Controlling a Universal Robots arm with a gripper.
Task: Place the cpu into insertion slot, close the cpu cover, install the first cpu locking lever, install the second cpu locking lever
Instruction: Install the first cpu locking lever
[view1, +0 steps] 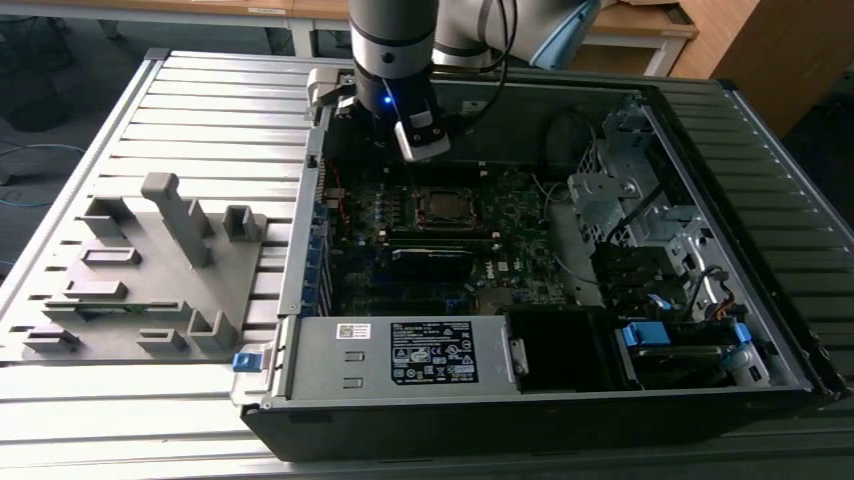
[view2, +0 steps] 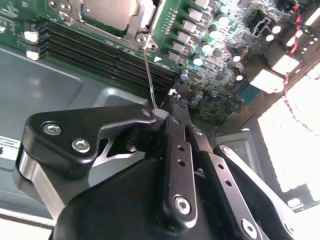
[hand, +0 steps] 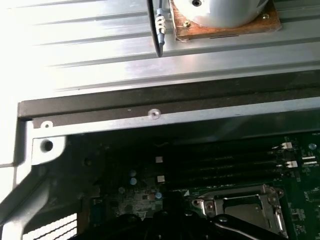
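The pincer (view2: 176, 107) is closed, fingers together, a thin locking lever (view2: 148, 80) ending just beside them. The cpu (view2: 107, 11) lies in its socket under the cpu cover (view2: 131, 29), at 6 o'clock from the pincer in the exterior view.

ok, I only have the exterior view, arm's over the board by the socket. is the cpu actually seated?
Observer: Yes. In the second wrist view the cpu shows its grey face through the cpu cover, which lies down over it.
Operator: Levers?
Observer: One thin wire locking lever stands up from the cover's corner, not latched.
Operator: Gripper on it?
Observer: The gripper has its jaws together. The lever's free end sits right beside their tip, but I cannot tell whether they touch.
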